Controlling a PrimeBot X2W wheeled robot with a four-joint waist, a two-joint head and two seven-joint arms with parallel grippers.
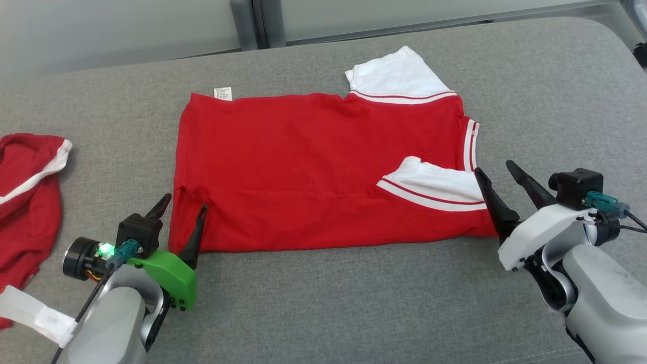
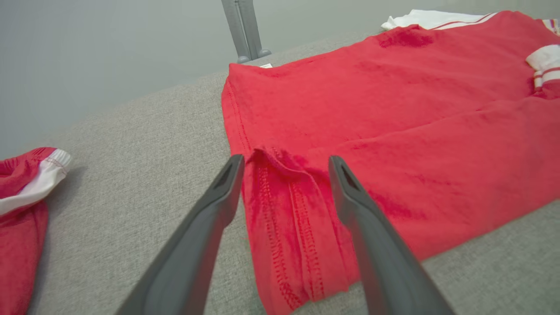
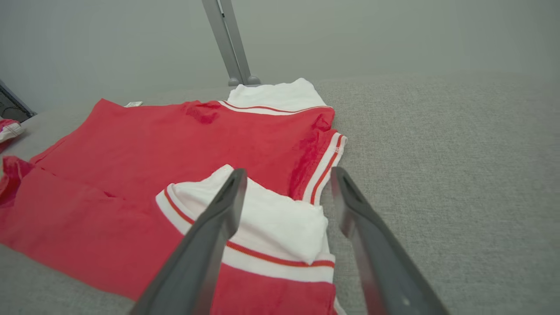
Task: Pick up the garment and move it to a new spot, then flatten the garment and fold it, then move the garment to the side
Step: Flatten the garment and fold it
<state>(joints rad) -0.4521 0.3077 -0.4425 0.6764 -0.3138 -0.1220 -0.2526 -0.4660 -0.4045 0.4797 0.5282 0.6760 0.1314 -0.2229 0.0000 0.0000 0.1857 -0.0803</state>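
You'll find the red fabric shirt with white sleeves [image 1: 313, 162] lying folded at the middle of the grey fabric-covered bench [image 1: 354, 303]. Your left gripper [image 1: 185, 202] stands open astride the shirt's near left corner. Your right gripper [image 1: 494, 168] stands open just beside the near right sleeve, holding nothing.

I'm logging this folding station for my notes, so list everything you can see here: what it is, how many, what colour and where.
red shirt: one, red with white striped sleeves, spread out mid-surface
label: one, white, sticking out at the shirt's far left corner
second garment: one, red with a white band, crumpled at the left edge
padded surface: one, grey, under everything
post: one, grey, behind the surface
left jaws: one pair, dark, open, either side of the shirt's near left corner
right jaws: one pair, dark, open, at the shirt's near white sleeve
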